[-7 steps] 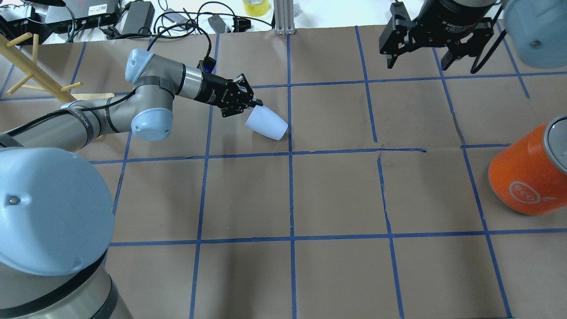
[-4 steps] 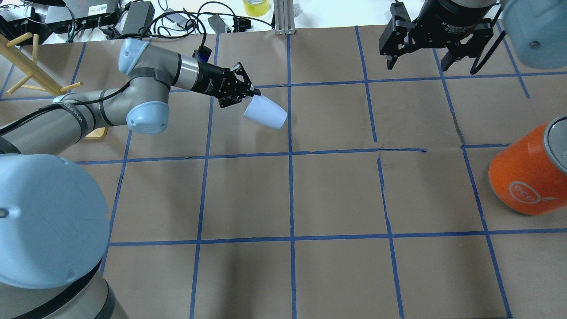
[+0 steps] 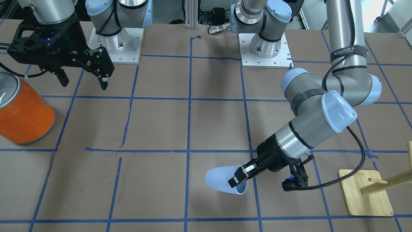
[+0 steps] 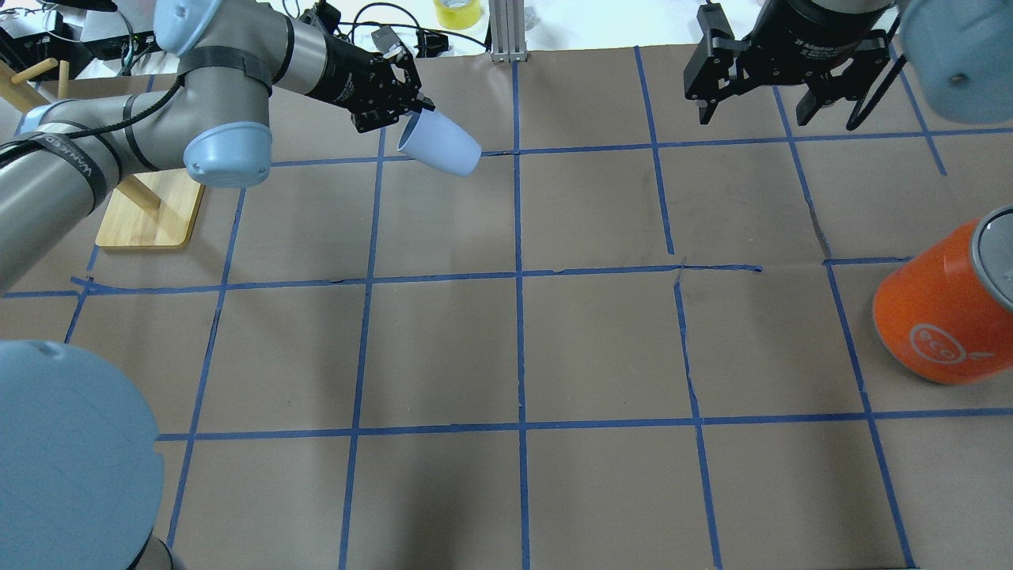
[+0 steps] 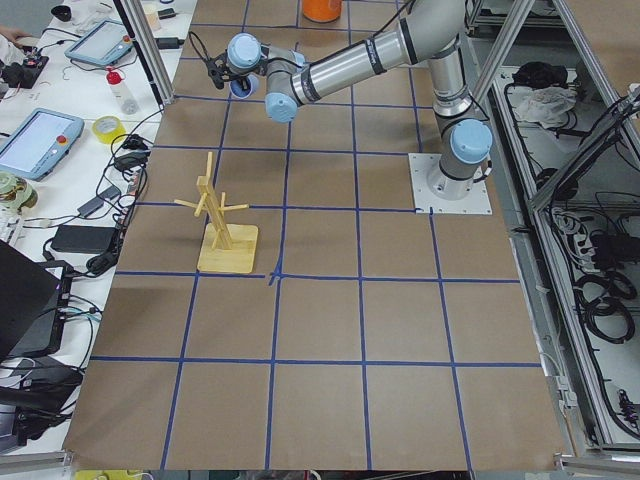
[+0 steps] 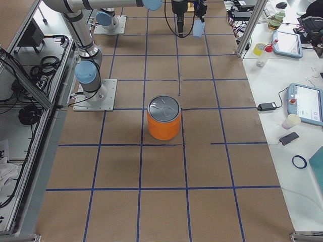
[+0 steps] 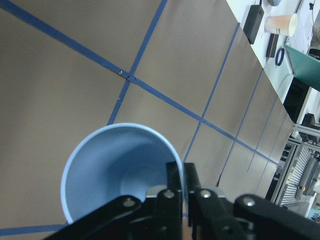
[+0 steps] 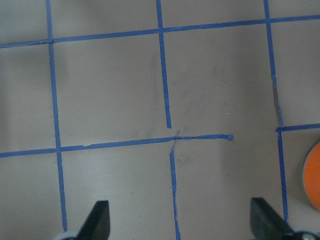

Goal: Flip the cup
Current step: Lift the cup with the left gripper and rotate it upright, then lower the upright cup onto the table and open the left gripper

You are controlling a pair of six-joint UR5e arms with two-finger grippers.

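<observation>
The cup (image 4: 442, 142) is a small pale blue tumbler, held tilted above the table with its base pointing away from the arm. My left gripper (image 4: 411, 112) is shut on its rim, one finger inside and one outside. The left wrist view looks into the cup's blue inside (image 7: 115, 172), with the fingers (image 7: 175, 175) pinched on the rim. In the front view the cup (image 3: 220, 182) hangs from the left gripper (image 3: 238, 178) low in the picture, just right of the middle. My right gripper (image 4: 752, 119) is open and empty, high at the far right; it also shows in the front view (image 3: 83, 84).
A large orange can (image 4: 942, 313) with a silver top stands at the right edge, also in the front view (image 3: 24, 114). A wooden peg rack on a square base (image 4: 150, 212) stands at the far left. Cables and boxes lie beyond the table's far edge.
My left gripper has lifted the cup higher above the table. The right arm has barely moved.
</observation>
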